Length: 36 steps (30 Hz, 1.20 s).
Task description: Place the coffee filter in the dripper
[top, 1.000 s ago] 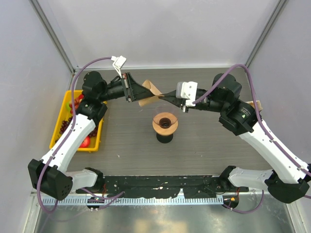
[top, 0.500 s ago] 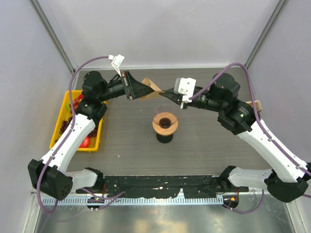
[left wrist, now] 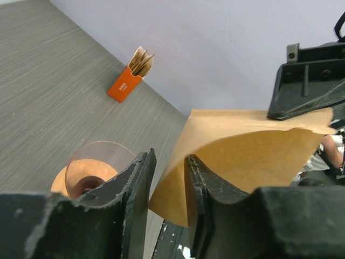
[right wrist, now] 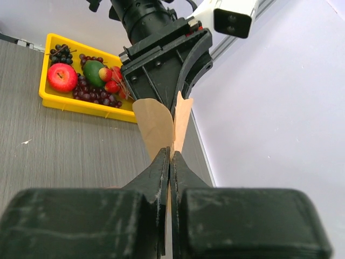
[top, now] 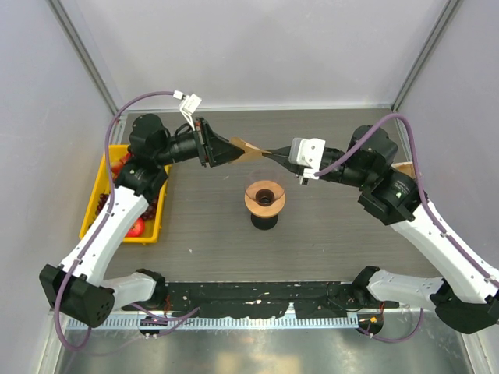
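Left end effector (left wrist: 168, 155) has parted around coffee filter (left wrist: 242, 156); right end effector (right wrist: 170, 152) clamps it.

— Is there any writing to be read here?
— One candidate only: the small orange carton (left wrist: 124, 87) standing on the desk (left wrist: 48, 81) close to the back wall, in the left wrist view. Its front carries a short line of white print.
— What does it say?
— I cannot tell; the letters are too small and blurred. It may be a word or a brand mark. Nothing else in the three views is legible.
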{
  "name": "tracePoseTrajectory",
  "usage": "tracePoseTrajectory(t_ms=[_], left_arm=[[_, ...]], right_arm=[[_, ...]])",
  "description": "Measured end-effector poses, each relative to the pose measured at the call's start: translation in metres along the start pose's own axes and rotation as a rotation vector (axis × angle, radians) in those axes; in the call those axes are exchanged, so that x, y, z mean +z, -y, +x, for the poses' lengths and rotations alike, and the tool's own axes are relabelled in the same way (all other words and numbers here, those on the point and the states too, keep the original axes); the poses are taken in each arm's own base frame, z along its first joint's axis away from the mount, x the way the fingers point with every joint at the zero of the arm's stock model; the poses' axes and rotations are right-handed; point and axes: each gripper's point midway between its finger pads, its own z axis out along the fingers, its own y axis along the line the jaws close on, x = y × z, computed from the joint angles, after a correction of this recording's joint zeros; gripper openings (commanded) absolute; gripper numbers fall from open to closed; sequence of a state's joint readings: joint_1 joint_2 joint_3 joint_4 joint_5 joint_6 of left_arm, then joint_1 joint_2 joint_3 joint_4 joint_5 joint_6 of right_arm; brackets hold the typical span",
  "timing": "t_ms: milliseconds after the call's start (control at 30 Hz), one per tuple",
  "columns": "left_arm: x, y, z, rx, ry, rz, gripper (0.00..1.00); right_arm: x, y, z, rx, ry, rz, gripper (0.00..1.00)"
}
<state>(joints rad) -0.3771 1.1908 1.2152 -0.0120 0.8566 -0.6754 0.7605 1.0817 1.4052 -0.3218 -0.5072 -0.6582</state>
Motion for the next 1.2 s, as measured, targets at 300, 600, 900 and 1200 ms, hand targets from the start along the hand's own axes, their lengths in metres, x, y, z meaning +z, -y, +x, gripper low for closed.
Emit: tracePoseTrajectory(t_ms=[300,600,900,1200], left_arm=[[0.000,0.007,0.008,-0.029,-0.021,0.080,0.33],[0.004,0.024,-0.001,-0.070,-0.002,0.195,0.13],[0.003,0.013,0.006,-0.074,-0.005,0.137,0.00],[-0.007,-0.008,-0.003,0.102,0.048,-0.077,0.00]], right_arm=[[-0.005,-0.003,-0.008,-0.024,0.029,-0.011,0.05],[-0.004,-0.012,-0.008,-0.026,0.049,-0.048,0.05],[-0.005,-0.016,0.005,0.006,-0.017,-0.062,0.60],[-0.011,-0.008,0.007,0.213,-0.125,-0.022,0.84]])
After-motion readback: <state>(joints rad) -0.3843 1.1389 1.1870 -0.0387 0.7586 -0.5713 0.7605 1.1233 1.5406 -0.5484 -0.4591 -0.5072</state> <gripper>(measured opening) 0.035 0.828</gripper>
